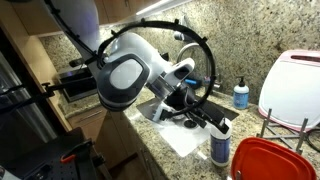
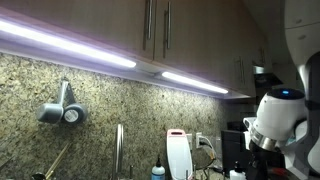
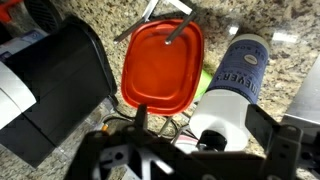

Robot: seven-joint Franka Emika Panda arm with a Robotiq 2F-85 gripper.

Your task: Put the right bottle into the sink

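Note:
The right bottle (image 3: 228, 105) is white with a black cap and a bluish label. It stands on the speckled counter and also shows in an exterior view (image 1: 220, 148). In the wrist view my gripper (image 3: 200, 128) is open. Its fingers stand on either side of the bottle's cap and shoulder, with the bottle closer to the right finger. In an exterior view the gripper (image 1: 212, 120) hangs just over the bottle's cap. The sink (image 1: 178, 138) lies beside the bottle and is partly hidden behind my arm.
A red lidded container (image 3: 163, 62) sits close beside the bottle on a wire rack and shows in an exterior view (image 1: 266, 160). A smaller blue pump bottle (image 1: 241, 95) stands by the back wall. A white board (image 1: 296, 85) leans at the right. A black appliance (image 3: 55, 85) stands at the left.

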